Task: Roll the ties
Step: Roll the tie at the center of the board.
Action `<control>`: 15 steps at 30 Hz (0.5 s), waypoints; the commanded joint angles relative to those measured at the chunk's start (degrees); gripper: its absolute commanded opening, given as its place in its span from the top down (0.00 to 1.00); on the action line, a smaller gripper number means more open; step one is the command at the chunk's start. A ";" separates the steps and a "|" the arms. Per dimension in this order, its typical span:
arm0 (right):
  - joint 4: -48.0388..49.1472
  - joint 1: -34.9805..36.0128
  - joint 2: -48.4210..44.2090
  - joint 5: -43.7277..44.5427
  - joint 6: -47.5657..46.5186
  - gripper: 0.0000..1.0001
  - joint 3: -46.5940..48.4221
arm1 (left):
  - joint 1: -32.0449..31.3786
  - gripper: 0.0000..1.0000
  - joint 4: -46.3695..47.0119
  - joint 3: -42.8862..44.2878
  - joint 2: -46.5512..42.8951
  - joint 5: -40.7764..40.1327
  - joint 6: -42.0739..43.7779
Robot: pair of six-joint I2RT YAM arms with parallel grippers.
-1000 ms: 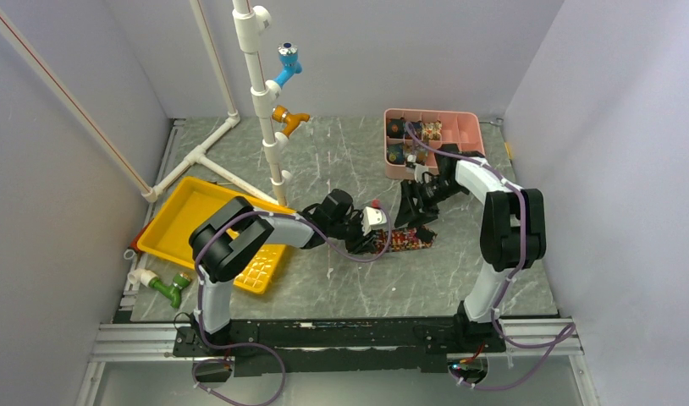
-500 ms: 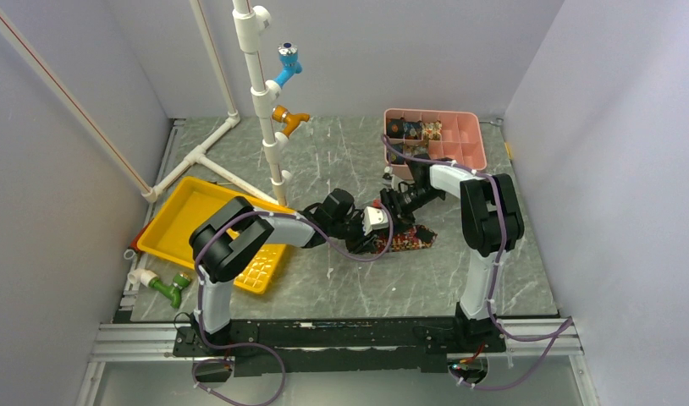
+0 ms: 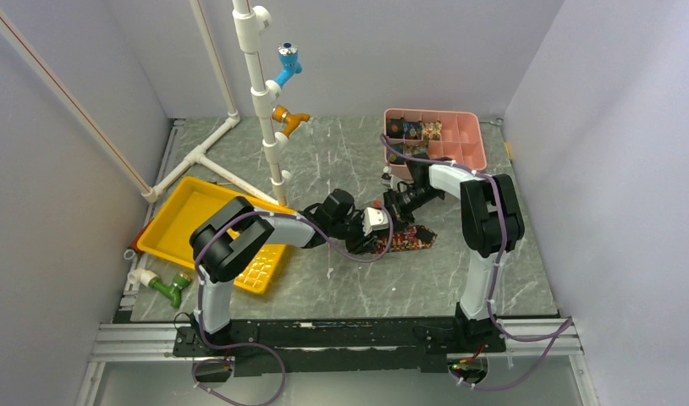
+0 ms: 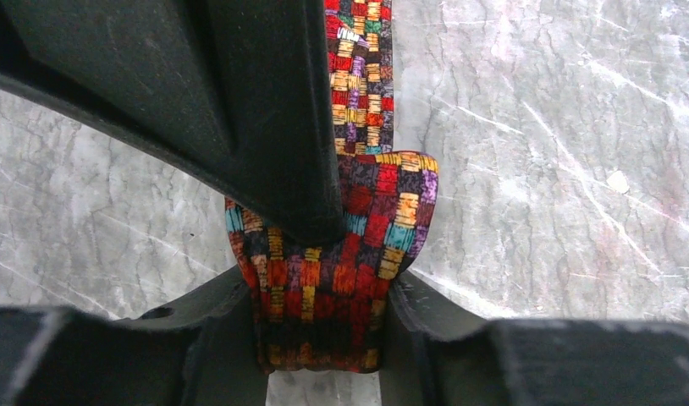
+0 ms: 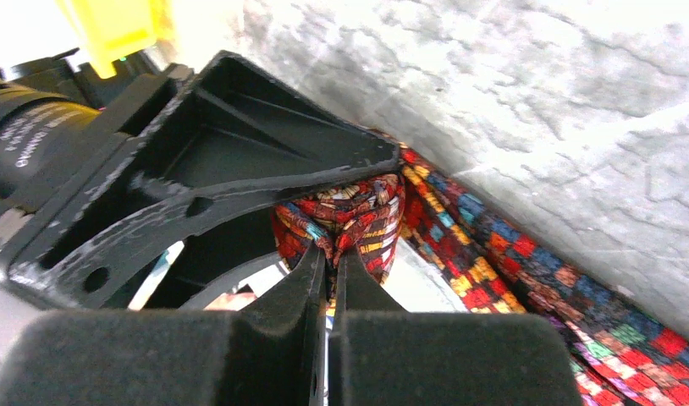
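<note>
One tie (image 3: 406, 240) with red, dark and gold checks lies mid-table, partly rolled. In the left wrist view its roll (image 4: 383, 211) fills the gap of my left gripper (image 4: 320, 292), both fingers touching its sides, while the flat strip (image 4: 362, 76) runs away over the marble. My right gripper (image 5: 331, 258) is shut, pinching a fold of the roll (image 5: 358, 211) between its tips. Its black finger (image 4: 265, 127) crosses over the roll in the left wrist view. From above, the left gripper (image 3: 373, 227) and right gripper (image 3: 394, 205) meet at the roll's left end.
A pink compartment box (image 3: 474, 139) at the back right holds rolled ties (image 3: 413, 129). A yellow tray (image 3: 189, 220) lies at the left. A white pipe stand (image 3: 269, 127) with coloured fittings rises behind the grippers, and a green fitting (image 3: 173, 289) lies near the front left.
The right gripper swung left from near the pink box to the roll and closed on its fabric. The left gripper stayed in place around the roll, its jaws easing slightly.
</note>
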 commanded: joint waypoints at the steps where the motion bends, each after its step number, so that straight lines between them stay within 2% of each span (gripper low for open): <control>1: 2.37 -0.07 2.22 20.06 -3.61 1.00 -1.41 | 0.58 0.50 -3.46 -0.65 1.71 0.95 -0.40; 7: 5.21 -0.51 2.49 29.45 -4.73 1.00 -1.85 | 0.04 0.33 3.11 1.20 1.39 7.49 -2.66; 15: 6.43 -0.47 3.33 34.88 -5.10 1.00 -1.43 | -0.31 0.28 12.12 1.54 3.88 6.92 -6.86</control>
